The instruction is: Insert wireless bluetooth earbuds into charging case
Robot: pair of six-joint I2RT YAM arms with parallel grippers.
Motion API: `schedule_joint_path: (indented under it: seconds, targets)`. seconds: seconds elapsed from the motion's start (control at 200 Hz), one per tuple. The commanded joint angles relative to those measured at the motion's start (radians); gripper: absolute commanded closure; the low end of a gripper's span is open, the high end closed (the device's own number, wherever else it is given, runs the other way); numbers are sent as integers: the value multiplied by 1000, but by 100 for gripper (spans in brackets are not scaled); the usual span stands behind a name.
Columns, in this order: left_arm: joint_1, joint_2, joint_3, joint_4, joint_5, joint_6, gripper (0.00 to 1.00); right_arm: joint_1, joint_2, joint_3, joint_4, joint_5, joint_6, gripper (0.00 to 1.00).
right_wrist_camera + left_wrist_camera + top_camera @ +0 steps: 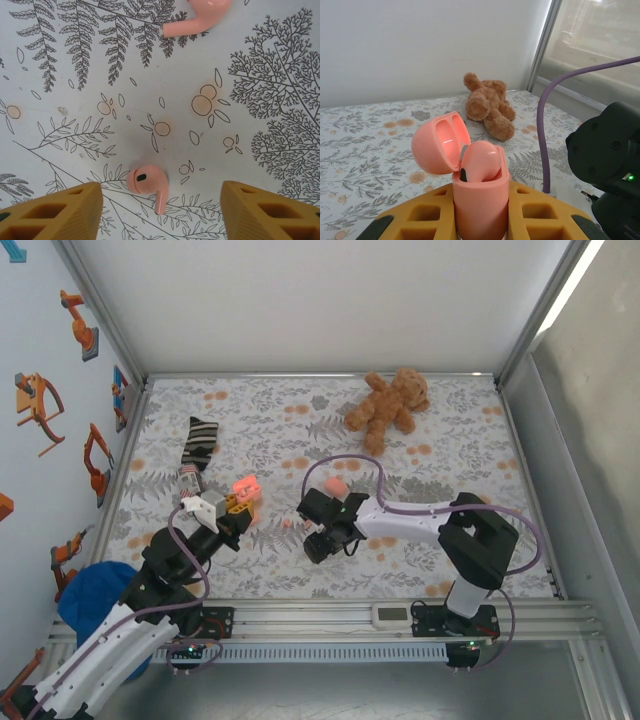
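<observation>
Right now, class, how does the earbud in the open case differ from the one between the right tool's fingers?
The cased earbud sits in the charging case, stem hidden; the loose earbud lies flat on the cloth, stem showing. Both are salmon pink.

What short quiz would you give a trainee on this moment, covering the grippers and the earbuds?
1. True or false: the left gripper holds the charging case with its lid open.
2. What lies on the cloth between the fingers of the right gripper? A the case; B an earbud; C nothing.
3. How many earbuds show in the right wrist view?
Key: 1 true; 2 B; 3 two.
</observation>
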Motion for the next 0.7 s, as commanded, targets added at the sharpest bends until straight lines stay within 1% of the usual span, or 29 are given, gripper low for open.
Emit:
schedule_joint_path:
  seconds: [0.0,0.14,0.416,0.466,0.576,0.691]
  targets:
    - [-7,-11,13,11,-7,0,100,-10,25,32,-25,-36,-13,42]
    - [-6,-12,13,9,-9,0,100,-16,41,31,-14,-67,-12,44]
    - [-6,-13,11,7,-9,-1,100,-24,59,35,-8,-84,-15,46]
    - [-6,-14,12,4,-11,-1,100,-23,65,36,-9,-86,-15,51]
    - [-7,-14,11,4,-11,-1,100,-24,75,39,-9,-94,-16,53]
    - [-7,-15,12,2,-13,-1,100,-24,82,45,-9,-101,-18,60]
